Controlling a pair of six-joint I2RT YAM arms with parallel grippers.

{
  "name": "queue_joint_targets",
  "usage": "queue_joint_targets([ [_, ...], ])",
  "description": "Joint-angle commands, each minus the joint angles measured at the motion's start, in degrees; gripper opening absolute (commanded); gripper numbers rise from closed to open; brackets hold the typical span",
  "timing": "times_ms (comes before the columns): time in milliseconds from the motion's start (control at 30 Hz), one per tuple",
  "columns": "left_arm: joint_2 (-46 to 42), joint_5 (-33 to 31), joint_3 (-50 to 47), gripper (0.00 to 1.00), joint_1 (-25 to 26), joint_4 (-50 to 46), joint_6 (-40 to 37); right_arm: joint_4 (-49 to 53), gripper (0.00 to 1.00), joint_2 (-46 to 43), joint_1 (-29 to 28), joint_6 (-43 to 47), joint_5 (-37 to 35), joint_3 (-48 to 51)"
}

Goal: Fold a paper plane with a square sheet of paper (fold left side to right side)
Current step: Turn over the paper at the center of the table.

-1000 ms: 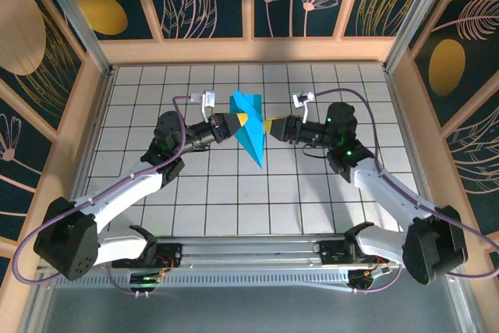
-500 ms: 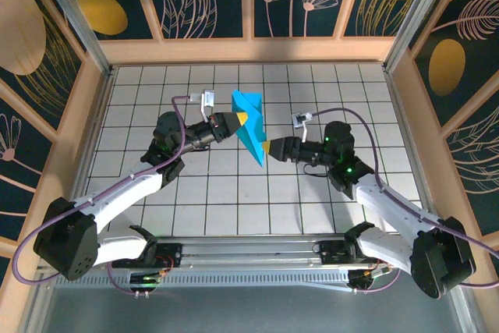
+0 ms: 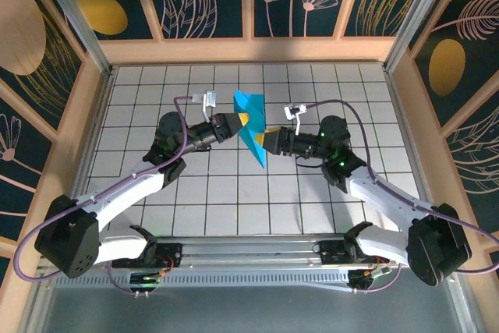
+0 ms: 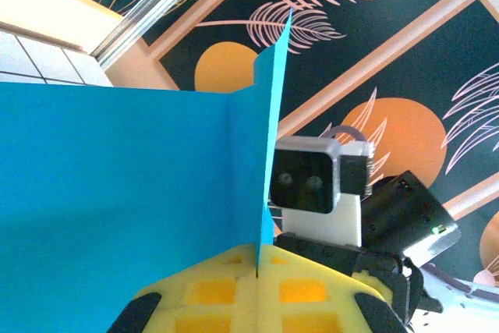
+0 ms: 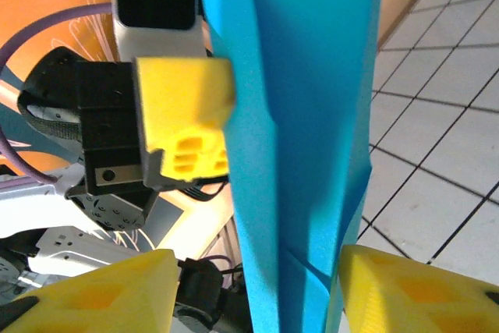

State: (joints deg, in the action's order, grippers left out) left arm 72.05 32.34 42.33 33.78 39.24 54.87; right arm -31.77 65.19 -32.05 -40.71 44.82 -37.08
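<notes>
Dark wall panels (image 3: 70, 5) printed with leaves and orange discs, framed in pale wood, enclose a white tiled table (image 3: 234, 200) ruled with a dark grid. From its near edge the left arm (image 3: 132, 185) and the right arm (image 3: 382, 193) are stretched toward each other over the middle of the table.

Between them a thin turquoise-blue sheet of paper (image 3: 251, 126), already folded into a narrow pointed shape, is held on edge with its point toward the arms' bases. Whether that point touches the table cannot be told.

The left gripper (image 4: 256, 286) is clamped on the paper: in the left wrist view its yellow foam pads (image 4: 300, 290) are pressed together, with the paper's edge caught in the seam between them. The right gripper (image 5: 257, 286) is spread wide, with one yellow finger (image 5: 413, 286) on each side of the paper's lower part and neither seen to touch it.

The step in hand is judged to be a second grasp, so that one side can be brought over to the other. It is done well if the right jaws are closed only once all layers lie squarely between the fingers, close to the centre crease (image 4: 231, 161). The closing should be slow, and the left clamp should be kept firm. No pull along the paper should be allowed, since thin paper is easily torn or skewed, and the edges should be matched before any crease is pressed.
</notes>
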Motion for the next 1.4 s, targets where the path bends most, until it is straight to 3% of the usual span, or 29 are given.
queue_joint_targets([
  [0,0.4,0.0,0.8,0.02,0.4,2.4,0.7,-1.5,0.47,-0.5,0.4,1.7,-1.0,-1.9],
  [100,0.2,-0.9,0.9,0.05,0.4,0.9,-0.2,1.3,0.34,-0.9,0.4,3.2,-2.2,-2.7],
  [233,-1.3,-5.1,1.1,0.23,0.4,-4.0,-2.8,4.7,0.15,-2.1,0.4,5.0,-4.2,-3.5],
  [300,-2.7,-8.9,1.4,0.33,0.4,-8.1,-4.6,7.3,0.09,-2.7,0.4,6.2,-5.7,-4.0],
  [400,-5.6,-15.9,1.4,0.36,0.4,-15.5,-8.3,13.8,0.03,-3.7,0.4,9.4,-9.2,-5.3],
  [533,-10.7,-26.7,1.1,0.38,0.4,-26.0,-12.9,26.4,0.00,-4.0,-1.1,15.7,-19.2,-9.1],
  [633,-15.3,-35.0,-0.6,0.40,0.4,-30.9,-14.1,36.7,0.00,-2.1,-6.2,21.1,-33.3,-13.4],
  [833,-24.9,-49.9,-5.1,0.43,0.4,-37.5,-13.1,57.9,0.00,12.3,-18.2,23.2,-70.1,-26.0],
  [1000,-30.6,-58.2,-6.8,0.44,0.4,-41.8,-11.9,75.3,0.00,30.4,-24.7,19.8,-93.6,-38.0],
  [1167,-32.8,-59.5,-7.5,0.44,0.3,-42.4,-11.9,85.3,0.00,45.8,-27.0,17.4,-102.1,-45.8],
  [1367,-31.4,-58.3,-7.0,0.44,0.4,-42.6,-11.9,84.3,0.00,55.9,-28.0,18.4,-99.2,-48.0],
])
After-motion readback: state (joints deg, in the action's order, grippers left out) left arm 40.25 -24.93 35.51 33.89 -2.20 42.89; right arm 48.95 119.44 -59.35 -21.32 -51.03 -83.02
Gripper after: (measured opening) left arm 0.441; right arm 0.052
